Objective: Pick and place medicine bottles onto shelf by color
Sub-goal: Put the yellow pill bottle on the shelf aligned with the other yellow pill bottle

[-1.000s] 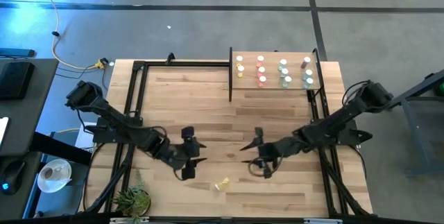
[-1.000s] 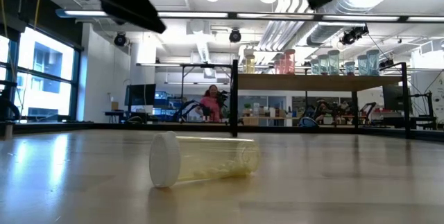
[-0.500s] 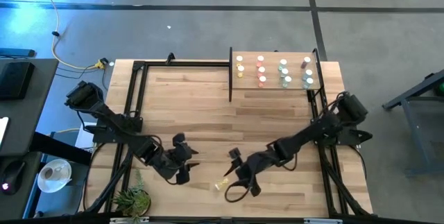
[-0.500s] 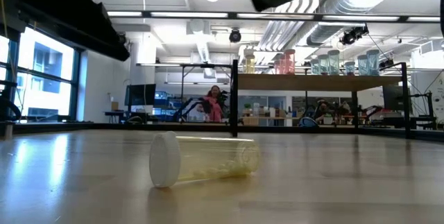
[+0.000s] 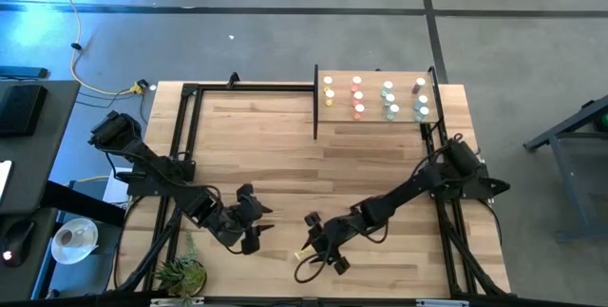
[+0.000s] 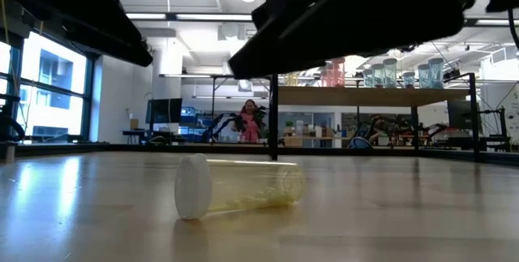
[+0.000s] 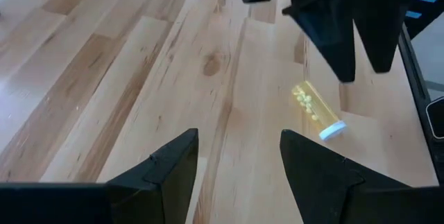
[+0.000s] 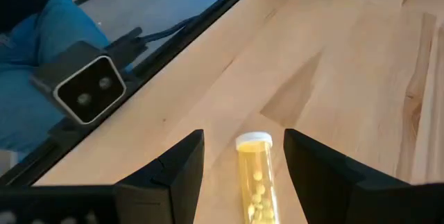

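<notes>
Between right claw point(image 8: 243, 175) fingers, yellow bottle point(image 8: 256, 175), lying capped

This is a robotics lab or industrial workshop, an open hall rather than a home. In the high view the butcher-block table point(image 5: 285, 145) stands on a bare grey concrete floor point(image 5: 285, 41) crossed by dark seams, with a yellow cable point(image 5: 95, 79) trailing in at the upper left and a desk with a keyboard point(image 5: 19, 107) at the left edge. The low view shows the room behind: exposed silver ductwork point(image 6: 389, 2) and strip lights across the top of the frame, tall windows point(image 6: 49, 92) at the left, and cluttered workbenches point(image 6: 324, 136) along the centre, where a person point(image 6: 250, 120) in pink sits (too distant for more).
</notes>
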{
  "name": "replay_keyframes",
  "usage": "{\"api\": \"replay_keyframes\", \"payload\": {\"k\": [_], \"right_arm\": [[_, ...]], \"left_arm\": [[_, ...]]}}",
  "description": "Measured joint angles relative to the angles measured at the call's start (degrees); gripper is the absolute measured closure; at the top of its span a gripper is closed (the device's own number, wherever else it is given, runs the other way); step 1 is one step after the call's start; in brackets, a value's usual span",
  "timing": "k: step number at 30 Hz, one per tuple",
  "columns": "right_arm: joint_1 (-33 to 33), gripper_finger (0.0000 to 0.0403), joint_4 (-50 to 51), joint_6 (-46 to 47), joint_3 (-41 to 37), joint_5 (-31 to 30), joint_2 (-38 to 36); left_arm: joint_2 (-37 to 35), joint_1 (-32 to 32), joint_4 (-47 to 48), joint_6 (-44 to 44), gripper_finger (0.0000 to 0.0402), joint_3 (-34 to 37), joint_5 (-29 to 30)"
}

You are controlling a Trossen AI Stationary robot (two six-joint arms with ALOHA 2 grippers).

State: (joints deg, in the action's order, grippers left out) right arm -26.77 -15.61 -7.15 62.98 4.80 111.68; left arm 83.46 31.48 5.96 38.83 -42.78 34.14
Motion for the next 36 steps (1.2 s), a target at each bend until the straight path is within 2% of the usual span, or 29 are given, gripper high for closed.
{"api": "replay_keyframes", "payload": {"k": [9, 20, 26, 36], "right_arm": [[2.34, 0.0213, -1.35, 2.20, 0.00, -0.08, 4.57], [3.41, 0.0215, 0.59, 4.14, -0.04, 1.66, 6.29], [4.60, 0.0246, 3.23, 4.32, -0.04, 2.38, 6.29], [6.52, 0.0300, 4.02, 3.26, -0.04, 5.73, 6.28]], "left_arm": [[0.00, -0.87, 0.10, -1.49, 0.0206, 0.00, -0.22], [0.00, -6.31, 0.21, -4.96, 0.0206, 0.00, -5.21], [0.00, -9.81, 0.20, -9.59, 0.0206, 0.00, -8.59], [0.00, -16.57, 0.31, -20.69, 0.0206, 0.00, -8.82]]}}
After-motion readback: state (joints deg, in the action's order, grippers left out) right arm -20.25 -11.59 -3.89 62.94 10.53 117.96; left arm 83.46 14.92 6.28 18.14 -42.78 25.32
